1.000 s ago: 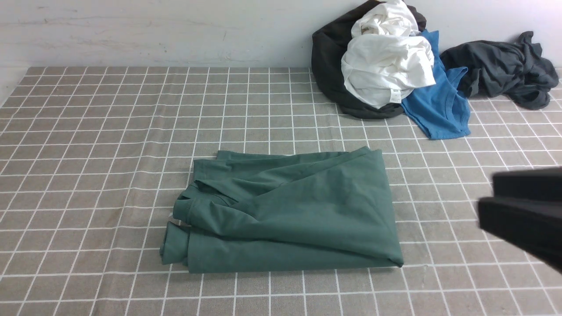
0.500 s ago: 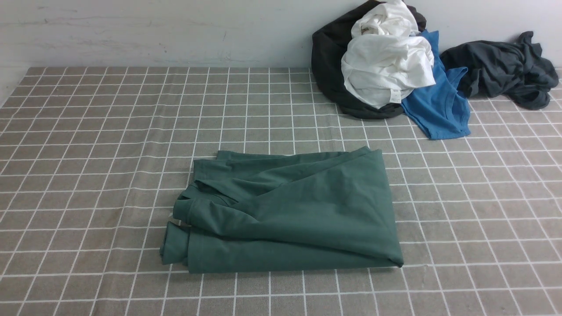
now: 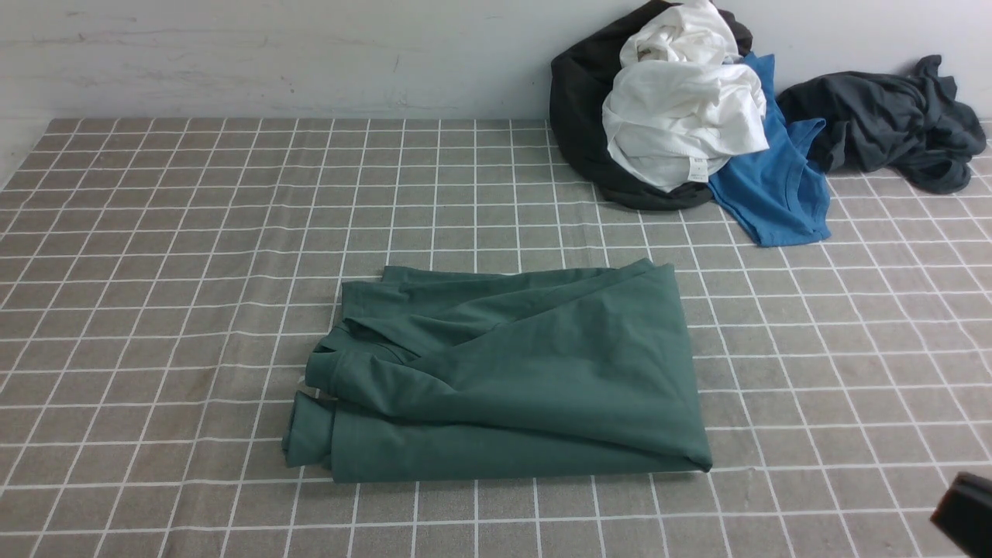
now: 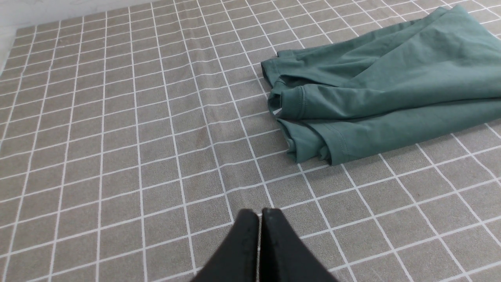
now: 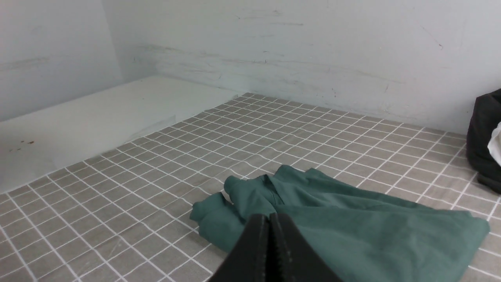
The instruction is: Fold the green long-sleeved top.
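Note:
The green long-sleeved top (image 3: 511, 380) lies folded into a compact rectangle on the checked cloth (image 3: 155, 310), with cuffs and hems bunched at its left end. My left gripper (image 4: 260, 213) is shut and empty, above bare cloth short of the top (image 4: 375, 94). My right gripper (image 5: 269, 217) is shut and empty too, raised above the table with the top (image 5: 352, 231) lying below and beyond it. In the front view only a black piece of the right arm (image 3: 965, 513) shows at the bottom right corner. The left arm is out of that view.
At the back right, against the wall, lies a heap of clothes: a black garment (image 3: 577, 116), a white one (image 3: 682, 116), a bright blue shirt (image 3: 775, 194) and a dark grey garment (image 3: 891, 120). A white ledge (image 5: 78, 121) borders the cloth on its left side.
The right gripper, open at the right edge of the front view a second ago, has shut and pulled back; only its tip shows low in the corner. The top has not moved.

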Controlling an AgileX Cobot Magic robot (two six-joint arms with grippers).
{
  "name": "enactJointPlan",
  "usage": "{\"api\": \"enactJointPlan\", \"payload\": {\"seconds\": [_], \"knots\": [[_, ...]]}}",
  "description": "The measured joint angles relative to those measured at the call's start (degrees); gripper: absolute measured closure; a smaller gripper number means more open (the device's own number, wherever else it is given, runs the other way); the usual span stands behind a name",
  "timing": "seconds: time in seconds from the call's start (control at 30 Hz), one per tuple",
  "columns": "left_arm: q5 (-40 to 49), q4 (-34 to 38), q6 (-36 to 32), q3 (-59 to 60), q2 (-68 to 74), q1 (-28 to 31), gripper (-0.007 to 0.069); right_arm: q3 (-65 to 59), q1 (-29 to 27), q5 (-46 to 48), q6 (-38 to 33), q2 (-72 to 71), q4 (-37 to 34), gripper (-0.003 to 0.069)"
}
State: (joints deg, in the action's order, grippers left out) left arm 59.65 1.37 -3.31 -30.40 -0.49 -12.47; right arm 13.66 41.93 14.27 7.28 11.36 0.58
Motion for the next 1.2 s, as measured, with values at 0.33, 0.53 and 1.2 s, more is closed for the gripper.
{"api": "enactJointPlan", "payload": {"seconds": [0.33,0.53,1.2], "knots": [[0.0,0.0,0.0,0.0,0.0,0.0,0.0631,-11.76,-27.98,-3.71,-0.11,-9.97,-2.31,0.0673],[0.0,0.0,0.0,0.0,0.0,0.0,0.0631,-14.84,-42.1,-2.23,0.02,-11.95,0.86,0.0673],[0.0,-0.04,0.0,0.05,0.0,0.0,0.0631,-15.13,-45.16,5.67,1.19,-11.95,1.93,0.0673]]}}
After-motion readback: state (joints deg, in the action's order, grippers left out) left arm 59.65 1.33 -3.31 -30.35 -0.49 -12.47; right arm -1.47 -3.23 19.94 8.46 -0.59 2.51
